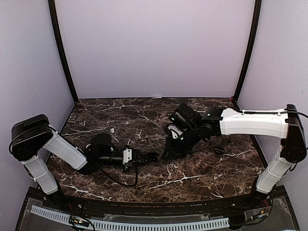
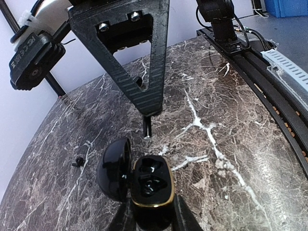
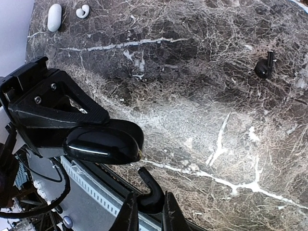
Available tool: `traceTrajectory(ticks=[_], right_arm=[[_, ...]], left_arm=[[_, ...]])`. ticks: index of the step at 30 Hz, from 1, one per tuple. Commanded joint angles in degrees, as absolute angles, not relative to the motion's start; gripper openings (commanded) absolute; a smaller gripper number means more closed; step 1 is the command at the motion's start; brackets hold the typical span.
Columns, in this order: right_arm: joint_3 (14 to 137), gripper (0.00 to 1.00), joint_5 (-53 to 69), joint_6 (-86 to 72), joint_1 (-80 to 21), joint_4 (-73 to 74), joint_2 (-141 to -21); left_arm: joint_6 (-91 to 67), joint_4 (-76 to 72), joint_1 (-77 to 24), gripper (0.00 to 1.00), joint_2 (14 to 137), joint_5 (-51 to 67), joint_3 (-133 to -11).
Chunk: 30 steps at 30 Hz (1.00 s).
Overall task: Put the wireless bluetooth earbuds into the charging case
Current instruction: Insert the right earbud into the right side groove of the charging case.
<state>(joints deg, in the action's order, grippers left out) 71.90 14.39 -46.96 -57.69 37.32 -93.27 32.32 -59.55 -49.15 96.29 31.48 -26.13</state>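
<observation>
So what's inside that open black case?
Glossy black moulded wells show inside the gold-rimmed charging case, its lid swung open. Whether anything already sits there can't be told; the left fingers hide its base.

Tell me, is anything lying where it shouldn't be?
Yes. A black earbud lies loose on the marble table, away from the open black case in the left hand. A white earbud lies stray too, beside a white case.

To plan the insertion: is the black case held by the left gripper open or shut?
Open. In the left wrist view the black case shows its inner wells, and its lid stands swung aside.
</observation>
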Motion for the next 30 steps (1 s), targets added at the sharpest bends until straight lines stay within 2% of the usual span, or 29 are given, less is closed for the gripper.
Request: traceTrajectory(ticks=[1,30], right_arm=[[72.9,0.0,12.88,-46.56,-57.48,38.04,-93.46],[74.93,0.0,8.13,-44.86,-58.18,40.02,-97.41]], left_arm=[[31.55,-62.81,-49.48,0.0,96.86,31.38,-26.39],[37.25,-50.86,-52.2,0.0,100.19,27.62,-33.95]])
